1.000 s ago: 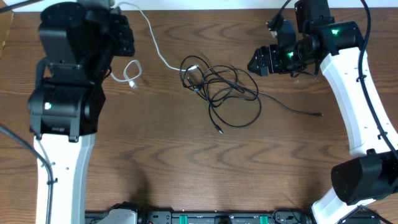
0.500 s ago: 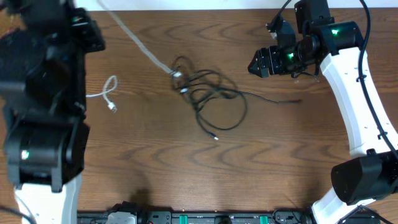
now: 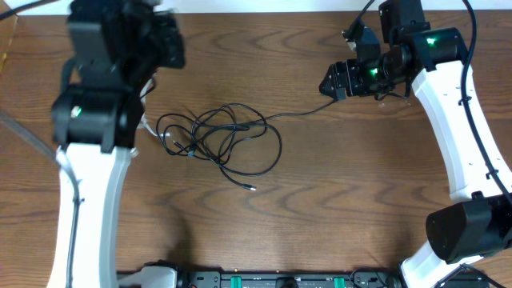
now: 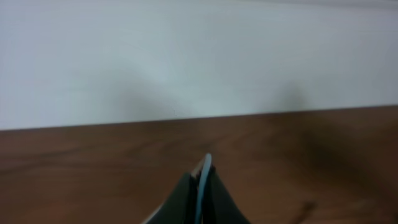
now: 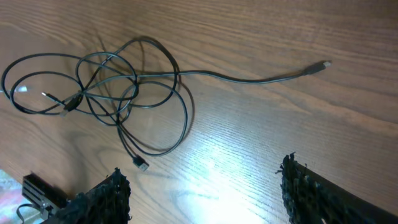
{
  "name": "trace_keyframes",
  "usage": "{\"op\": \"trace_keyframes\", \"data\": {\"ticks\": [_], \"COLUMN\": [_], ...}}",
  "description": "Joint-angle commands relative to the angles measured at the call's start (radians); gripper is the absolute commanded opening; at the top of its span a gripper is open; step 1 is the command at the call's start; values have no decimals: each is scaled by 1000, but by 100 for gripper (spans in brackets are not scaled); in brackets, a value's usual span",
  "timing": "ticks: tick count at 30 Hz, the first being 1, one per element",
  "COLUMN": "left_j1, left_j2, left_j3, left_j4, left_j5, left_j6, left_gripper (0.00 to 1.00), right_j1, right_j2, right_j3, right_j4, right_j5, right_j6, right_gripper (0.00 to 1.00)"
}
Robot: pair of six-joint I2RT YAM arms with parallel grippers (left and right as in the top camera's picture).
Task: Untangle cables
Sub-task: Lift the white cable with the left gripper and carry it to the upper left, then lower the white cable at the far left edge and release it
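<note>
On the left gripper the jaws are pressed together, and a thin pale cord is pinched between their tips. Beyond the tips it cannot be followed. The gripper is held level, with the far edge of the brown wood-grain desk and a pale wall seen ahead of it.

On the right gripper the jaws are spread wide apart and nothing is held between them. They are poised above bare wood. Near them a small plug is found, ending a single black strand that is drawn out from the bundle.

The tangle of thin black cables is spread flat on the desk as several overlapping loops. It is placed between the two arms, closer to the left arm and just beside its white link. A second plug end is trailed out of the loops toward the side of the arm bases. The right arm is placed well apart from the loops.
</note>
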Motion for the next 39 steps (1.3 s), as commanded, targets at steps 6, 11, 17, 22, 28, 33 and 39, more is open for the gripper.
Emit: {"op": "trace_keyframes", "data": {"ticks": [6, 11, 17, 22, 28, 33, 39], "left_j1": [-45, -76, -73, -68, -58, 14, 216], "left_j2": [60, 48, -15, -88, -121, -122, -107], "left_j3": [7, 7, 7, 7, 7, 7, 7], "left_j4": [466, 745, 829, 598, 294, 158, 77], "left_j5": [377, 280, 86, -17, -236, -368, -394], "left_j6": [-471, -665, -716, -523, -317, -242, -235], "left_gripper": [7, 7, 7, 8, 7, 7, 7], "right_j1": [-2, -3, -4, -4, -4, -4, 2], "right_j2": [3, 3, 3, 3, 3, 3, 3], "right_j3": [-1, -1, -1, -1, -1, -1, -2], "right_j4": [2, 1, 0, 1, -1, -3, -9], "right_j5": [0, 19, 21, 50, 50, 50, 50], "right_j6": [-13, -13, -13, -16, -20, -21, -21], "right_gripper": [77, 77, 77, 78, 79, 79, 79]}}
